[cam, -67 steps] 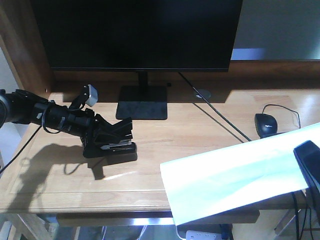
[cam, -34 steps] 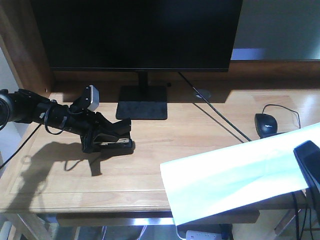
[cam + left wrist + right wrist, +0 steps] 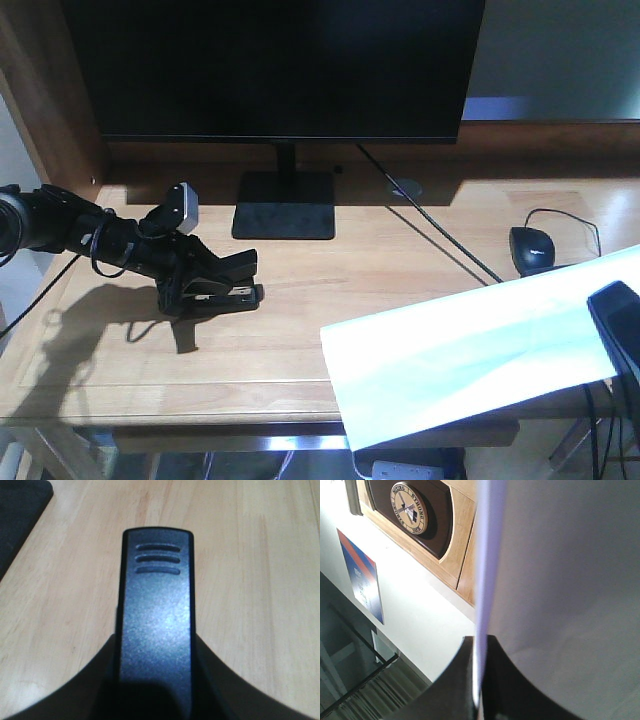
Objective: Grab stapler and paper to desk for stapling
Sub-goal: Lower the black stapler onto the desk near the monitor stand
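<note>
exterior front-facing view has the left gripper (image 3: 222,280) clenched on the stapler (image 3: 236,294), low over the left half of the desk (image 3: 400,270), just in front of the monitor stand (image 3: 285,205); whether its base touches the wood is hard to tell from here. the right gripper (image 3: 614,308) pinches the paper (image 3: 460,360), whose near corner reaches out past the desk's front edge. to do this well, seat the stapler flat before letting go, mouth toward the sheet, then bring the paper in level. only the left wrist view shows the stapler's ribbed top centred in the grip; only the right wrist view shows the sheet edge-on between the jaws.
</note>
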You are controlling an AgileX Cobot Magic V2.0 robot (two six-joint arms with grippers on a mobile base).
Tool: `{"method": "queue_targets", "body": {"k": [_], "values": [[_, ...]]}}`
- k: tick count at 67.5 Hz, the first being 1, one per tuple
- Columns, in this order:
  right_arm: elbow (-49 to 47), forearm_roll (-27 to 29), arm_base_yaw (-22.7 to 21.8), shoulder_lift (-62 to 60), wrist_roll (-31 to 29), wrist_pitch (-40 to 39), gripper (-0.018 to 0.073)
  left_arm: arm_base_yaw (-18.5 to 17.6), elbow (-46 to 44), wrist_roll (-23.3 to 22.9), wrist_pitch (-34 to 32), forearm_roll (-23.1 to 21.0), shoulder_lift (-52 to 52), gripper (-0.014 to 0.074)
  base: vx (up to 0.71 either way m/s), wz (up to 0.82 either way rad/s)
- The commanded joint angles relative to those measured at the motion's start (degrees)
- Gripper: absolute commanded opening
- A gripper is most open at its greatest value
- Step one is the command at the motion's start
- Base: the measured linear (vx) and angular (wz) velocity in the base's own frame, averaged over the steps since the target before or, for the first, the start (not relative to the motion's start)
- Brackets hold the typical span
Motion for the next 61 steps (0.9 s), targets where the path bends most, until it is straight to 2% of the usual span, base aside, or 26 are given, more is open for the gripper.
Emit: {"method": "queue_targets", "body": {"k": [1, 19, 25, 32, 40, 47, 61], "values": [[1.6, 0.4, -0.1, 0.0, -0.9, -10.3, -0.0002, -0.1, -1.4, -0.8, 2.7, -3.8, -3.7, 0.0190, 0.00, 0.00], [1.6, 0.4, -0.1, 0.0, -0.9, -10.3, -0.0002, -0.1, -1.4, -1.9, 3.5, -3.8, -3.7, 0.0436, 0.00, 0.00], [1.6, 0.4, -0.1, 0.0, -0.9, -10.3, -0.0002, -0.1, -1.4, -1.9, 4.8, -3.8, -4.3, 0.0471, 0.00, 0.00], [1.6, 0.4, -0.1, 0.0, -0.9, -10.3, -0.0002, -0.1, -1.4, -1.9, 5.3, -3.8, -6.0, 0.0472, 0.00, 0.00], [1.6, 0.4, -0.1, 0.0, -0.9, -10.3, -0.0002, -0.1, -1.4, -1.9, 5.5, -3.6, -7.8, 0.0445, 0.00, 0.00], [1.6, 0.4, -0.1, 0.0, -0.9, -10.3, -0.0002, -0.1, -1.4, -1.9, 5.5, -2.2, -9.1, 0.0372, 0.00, 0.00], [1.6, 0.4, -0.1, 0.0, -0.9, -10.3, -0.0002, -0.1, -1.4, -2.1, 5.6, 1.9, -10.8, 0.0085, 0.00, 0.00]]}}
